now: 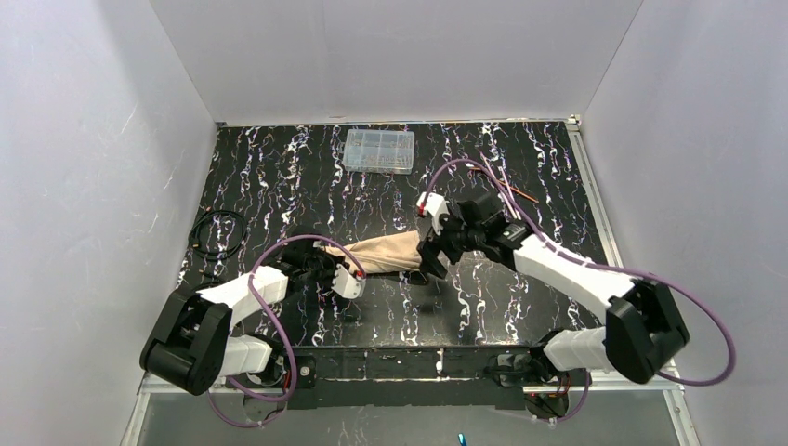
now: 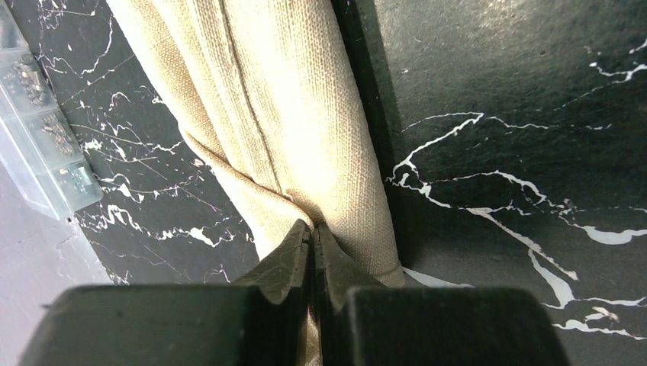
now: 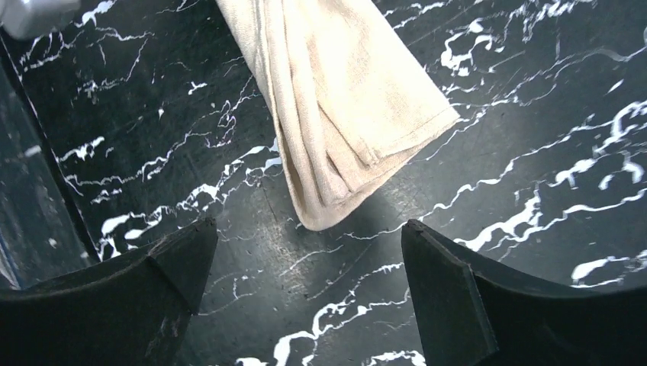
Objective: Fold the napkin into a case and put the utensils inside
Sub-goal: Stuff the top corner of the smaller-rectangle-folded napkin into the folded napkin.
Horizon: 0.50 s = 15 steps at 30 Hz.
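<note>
**Black marble tabletop (image 1: pixel 279 167), napkin (image 1: pixel 381 253) pinched at one end**

Left gripper (image 2: pixel 313 236) clenches the napkin's end, the cloth running ahead of its jaws. Right gripper (image 3: pixel 307 229) hangs wide open, the free corner just ahead between its fingers. Best, I judge: descend, grip that corner squarely, and keep the layers aligned.

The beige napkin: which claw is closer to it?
Left. The left gripper is shut on one end of the napkin; the right gripper hangs open at the other end, gripping nothing.
</note>
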Tool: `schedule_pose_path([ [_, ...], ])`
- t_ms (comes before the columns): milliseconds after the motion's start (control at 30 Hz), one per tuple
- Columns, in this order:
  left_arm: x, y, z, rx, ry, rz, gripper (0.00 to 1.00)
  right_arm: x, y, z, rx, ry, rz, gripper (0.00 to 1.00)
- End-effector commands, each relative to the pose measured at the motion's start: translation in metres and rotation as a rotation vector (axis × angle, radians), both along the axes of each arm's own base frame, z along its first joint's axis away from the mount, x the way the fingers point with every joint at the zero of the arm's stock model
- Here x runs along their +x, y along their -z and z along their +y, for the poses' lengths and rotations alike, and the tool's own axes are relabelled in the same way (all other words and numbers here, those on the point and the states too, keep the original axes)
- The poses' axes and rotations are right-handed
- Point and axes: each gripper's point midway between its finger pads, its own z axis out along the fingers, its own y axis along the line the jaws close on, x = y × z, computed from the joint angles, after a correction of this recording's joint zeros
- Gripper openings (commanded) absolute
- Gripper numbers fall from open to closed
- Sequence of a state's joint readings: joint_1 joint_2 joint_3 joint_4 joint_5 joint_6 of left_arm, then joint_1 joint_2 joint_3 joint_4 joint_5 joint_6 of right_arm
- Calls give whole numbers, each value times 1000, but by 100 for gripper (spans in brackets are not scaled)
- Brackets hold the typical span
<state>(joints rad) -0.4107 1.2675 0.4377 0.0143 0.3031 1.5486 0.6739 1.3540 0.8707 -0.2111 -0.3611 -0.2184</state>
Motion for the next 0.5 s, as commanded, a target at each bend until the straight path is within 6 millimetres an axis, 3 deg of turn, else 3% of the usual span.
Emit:
schedule_pose_path([
  [0,-42,30,10,44,24,165,0,-5,-11,-9,-30,-144,-188,99],
  [233,-43,30,10,41,21,167,0,-7,29,-4,-144,-224,-230,99],
  [467,-41,28,8,30,15,167,0,4,39,21,-156,-276,-290,99],
])
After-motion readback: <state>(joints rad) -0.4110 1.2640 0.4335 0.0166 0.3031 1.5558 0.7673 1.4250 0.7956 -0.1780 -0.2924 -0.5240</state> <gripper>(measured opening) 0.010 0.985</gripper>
